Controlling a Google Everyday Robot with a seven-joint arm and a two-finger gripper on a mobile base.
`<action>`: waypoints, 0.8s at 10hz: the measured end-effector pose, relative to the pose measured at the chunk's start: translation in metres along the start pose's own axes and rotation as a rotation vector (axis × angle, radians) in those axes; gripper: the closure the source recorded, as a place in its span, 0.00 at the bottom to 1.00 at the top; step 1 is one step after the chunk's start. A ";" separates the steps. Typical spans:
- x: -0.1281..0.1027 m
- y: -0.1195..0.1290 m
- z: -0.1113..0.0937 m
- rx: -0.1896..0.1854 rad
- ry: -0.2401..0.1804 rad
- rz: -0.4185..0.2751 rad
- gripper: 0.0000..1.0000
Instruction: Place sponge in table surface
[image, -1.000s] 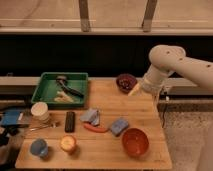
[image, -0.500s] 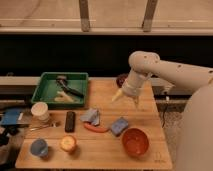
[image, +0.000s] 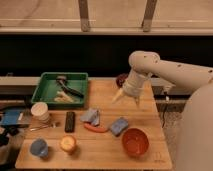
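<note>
Sponge (image: 119, 126) lies on the counter (image: 102, 150), near the middle, just left of the orange bowl (image: 135, 142). The robot's jaws hang over the far right part of the counter, spread wide, holding nothing.

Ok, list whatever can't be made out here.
Camera view only.
Dark bowl: mostly hidden behind the arm.
Contents of the green tray: too blurred to name.
Thin item beside the white cup: too small.
Gripper, open above the table behind the sponge: height over it unclear.
</note>
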 end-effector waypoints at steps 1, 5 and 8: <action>0.000 0.003 0.010 0.014 0.021 -0.005 0.20; 0.000 -0.004 0.077 0.036 0.118 0.012 0.20; 0.000 -0.004 0.112 0.029 0.180 0.022 0.20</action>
